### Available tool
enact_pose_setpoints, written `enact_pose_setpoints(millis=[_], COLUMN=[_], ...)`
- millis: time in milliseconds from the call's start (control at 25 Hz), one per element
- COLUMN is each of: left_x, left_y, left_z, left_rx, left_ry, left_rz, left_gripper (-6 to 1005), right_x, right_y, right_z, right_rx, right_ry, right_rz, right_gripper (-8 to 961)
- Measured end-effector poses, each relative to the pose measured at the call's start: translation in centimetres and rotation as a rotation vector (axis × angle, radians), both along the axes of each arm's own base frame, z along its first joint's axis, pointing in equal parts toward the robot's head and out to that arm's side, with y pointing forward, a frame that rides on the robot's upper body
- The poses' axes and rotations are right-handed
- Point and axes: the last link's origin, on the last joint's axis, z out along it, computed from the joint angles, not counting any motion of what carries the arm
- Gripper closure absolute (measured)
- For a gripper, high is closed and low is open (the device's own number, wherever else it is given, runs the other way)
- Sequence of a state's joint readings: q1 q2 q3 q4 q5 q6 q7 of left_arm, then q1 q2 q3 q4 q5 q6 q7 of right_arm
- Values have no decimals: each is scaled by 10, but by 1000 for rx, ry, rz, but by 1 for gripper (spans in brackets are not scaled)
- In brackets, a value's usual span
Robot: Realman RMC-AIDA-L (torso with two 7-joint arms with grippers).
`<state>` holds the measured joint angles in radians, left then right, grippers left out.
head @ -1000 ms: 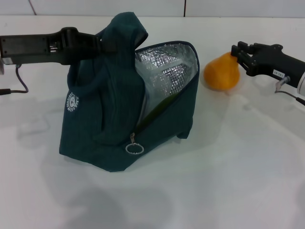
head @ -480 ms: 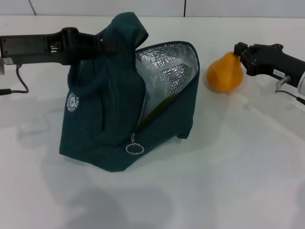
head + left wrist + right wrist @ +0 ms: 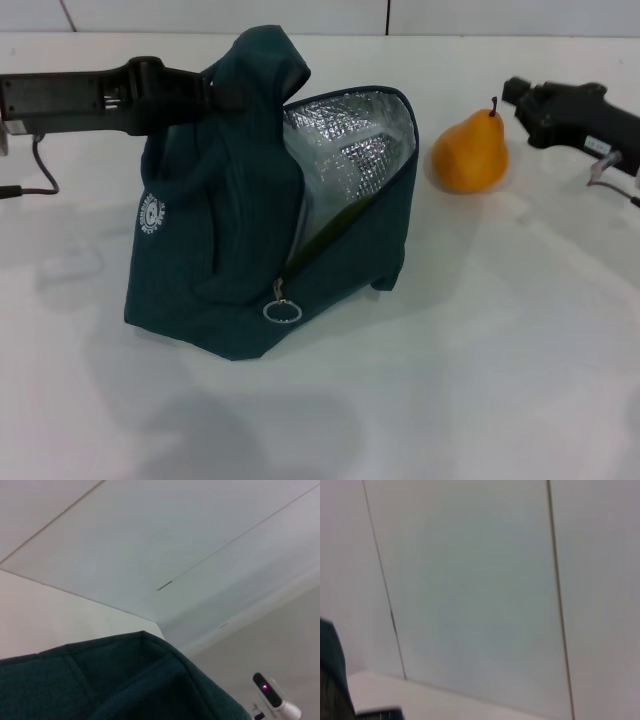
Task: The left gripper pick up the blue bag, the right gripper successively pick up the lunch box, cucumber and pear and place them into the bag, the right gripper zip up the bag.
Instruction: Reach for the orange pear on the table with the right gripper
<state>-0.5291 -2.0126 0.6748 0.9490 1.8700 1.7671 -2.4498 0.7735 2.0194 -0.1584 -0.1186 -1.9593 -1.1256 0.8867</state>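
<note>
Head view: pear [image 3: 469, 151] stands between blue bag [image 3: 230, 240] and right gripper [image 3: 518, 100], jaws unclear.

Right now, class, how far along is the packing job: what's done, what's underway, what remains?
Done: the left gripper holds the blue bag up, open. In hand: the right gripper sits beside the pear, which stands on the table, ungrasped. Left: bagging the pear, then pulling the zipper ring.

One dark teal-blue fabric lunch bag [image 3: 230, 240], one yellow-orange pear [image 3: 470, 152], and two black robot grippers, left [image 3: 225, 95] and right [image 3: 516, 92].
</note>
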Motion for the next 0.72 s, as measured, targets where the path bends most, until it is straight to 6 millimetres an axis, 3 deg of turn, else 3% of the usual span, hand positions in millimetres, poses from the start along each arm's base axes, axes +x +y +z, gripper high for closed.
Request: enact_pose_setpoints(millis=[240, 480, 720], left_x=[-1, -1, 2], left_y=[1, 2, 4], left_z=[-1, -1, -1], left_rx=[-10, -4, -3], left_ry=[-7, -5, -5], left_rz=[6, 8, 1], left_gripper=[899, 899, 898], right_x=[3, 2, 1], right_y=[0, -5, -2], right_z=[10, 3, -1], right_rx=[23, -13, -15], right_ry=[31, -2, -20], right_rz=[-3, 25, 13], right_gripper=[936, 935, 757])
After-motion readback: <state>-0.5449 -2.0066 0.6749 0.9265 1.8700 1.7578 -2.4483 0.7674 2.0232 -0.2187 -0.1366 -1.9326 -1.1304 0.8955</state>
